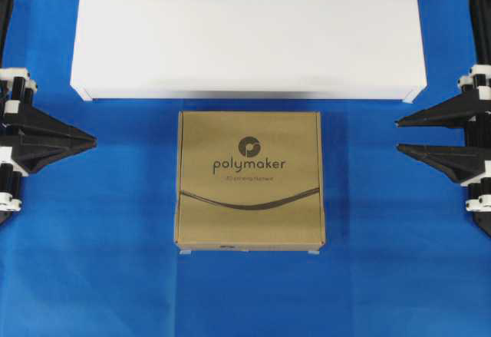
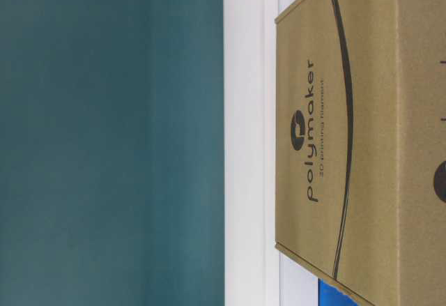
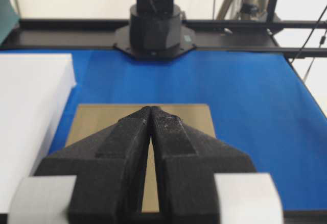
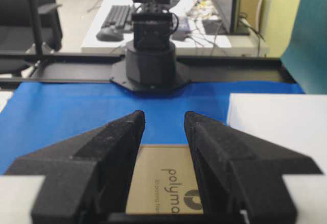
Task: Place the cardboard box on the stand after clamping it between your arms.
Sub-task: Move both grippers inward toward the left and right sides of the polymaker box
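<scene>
With the left claw (image 1: 93, 142) shut and the right claw (image 1: 399, 135) slightly parted (both empty), an uneven squeeze could twist the cardboard box (image 1: 250, 180) short of the stand (image 1: 247, 34).

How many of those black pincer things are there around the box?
2. The left pincer sits at the left edge, shut; the right pincer at the right edge, slightly open. Both are clear of the cardboard box.

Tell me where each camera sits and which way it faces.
Overhead: above, looking down at cardboard box, stand; left end effector, right end effector at the sides.
Table-level: low, image turned sideways, close on box and stand; no robot.
Left wrist: behind its shut end effector, facing the box and opposite arm's base.
Right wrist: mirrored, jaws apart.
Shared: the box.
</scene>
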